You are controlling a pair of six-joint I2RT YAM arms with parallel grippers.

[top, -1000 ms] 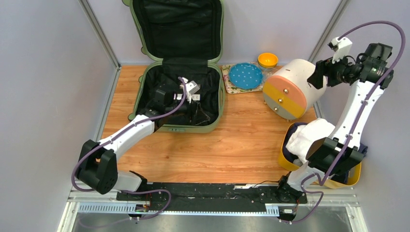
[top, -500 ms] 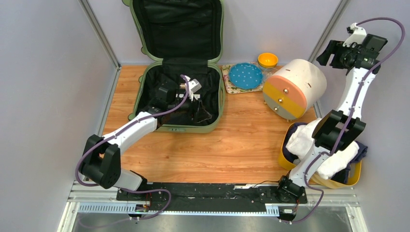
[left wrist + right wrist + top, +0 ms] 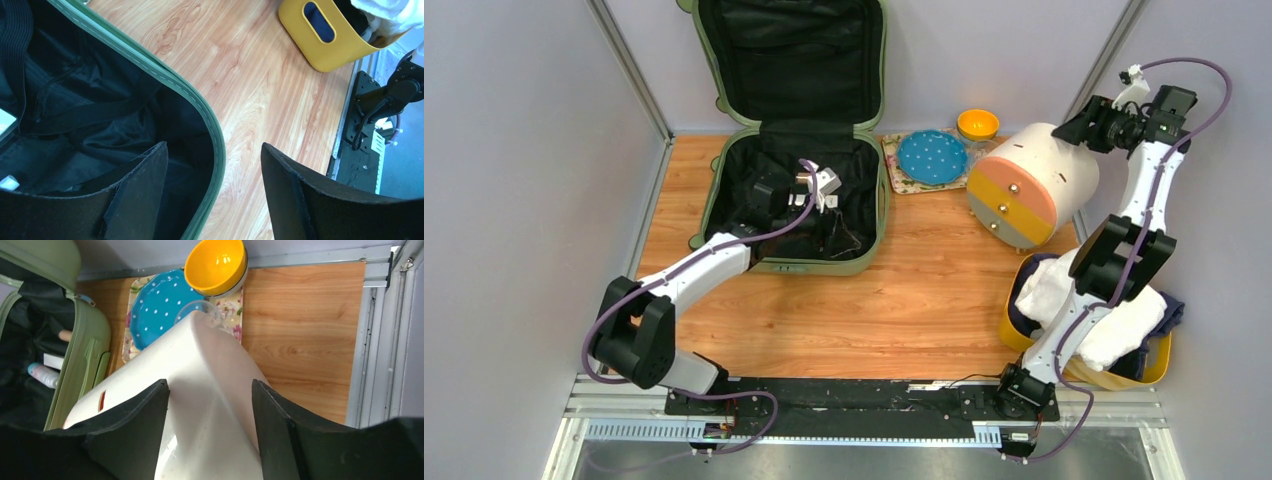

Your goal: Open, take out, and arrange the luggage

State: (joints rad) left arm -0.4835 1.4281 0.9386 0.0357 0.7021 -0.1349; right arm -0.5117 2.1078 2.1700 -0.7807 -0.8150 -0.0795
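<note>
Change on the left is slight: the left pincer (image 3: 212,150) has kept its place inside the luggage (image 3: 809,266), over the near right corner, its fingers spread wide with nothing between them. Right of the luggage, the right pincer (image 3: 209,385) has dropped from high by the back wall to just above the round cream-and-orange box (image 3: 1031,185), its fingers wide apart on either side of the box's curved top; I cannot tell whether they touch it. The luggage lies open at the rear left of the counter (image 3: 924,290). Its sage-green lower shell is flat and its lid stands upright behind. Black lining shows in both halves, and small items lie in the lower one.
</note>
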